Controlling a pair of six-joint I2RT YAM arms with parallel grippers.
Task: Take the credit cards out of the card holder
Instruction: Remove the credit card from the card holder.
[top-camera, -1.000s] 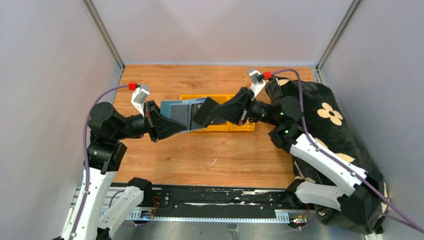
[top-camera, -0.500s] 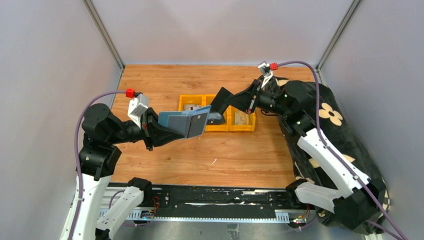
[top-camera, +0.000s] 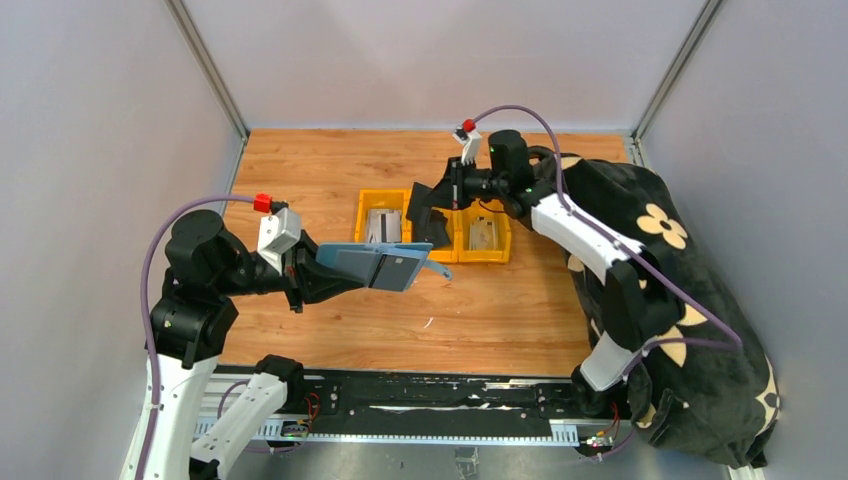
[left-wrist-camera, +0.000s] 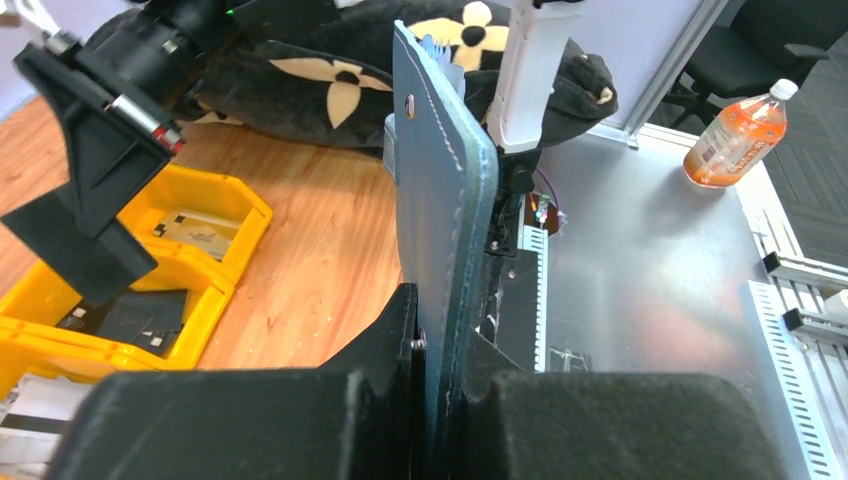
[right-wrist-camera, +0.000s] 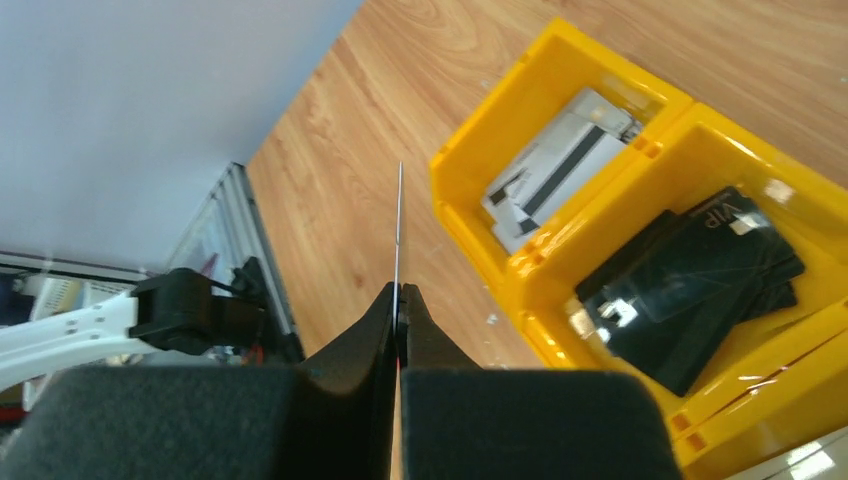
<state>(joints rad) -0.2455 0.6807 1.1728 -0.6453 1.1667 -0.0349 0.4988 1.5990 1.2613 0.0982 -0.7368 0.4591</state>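
Pulling clear of the card holder (top-camera: 372, 264), the right claw (top-camera: 428, 214) is now clamped on one thin card (right-wrist-camera: 398, 225), seen edge-on. The middle yellow bin (right-wrist-camera: 740, 135) and its dark cards (right-wrist-camera: 690, 290) lie just beyond its tips, so a drop looks next. The left claw (top-camera: 338, 274), pinching the holder, has drawn it back and lower, above the bench (top-camera: 480, 310). Bin walls sit close beneath the card, and open air separates the claws.

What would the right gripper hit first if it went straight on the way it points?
Probably the bare wooden table beside the yellow bins; the card in the right gripper would touch first. Depth is uncertain.
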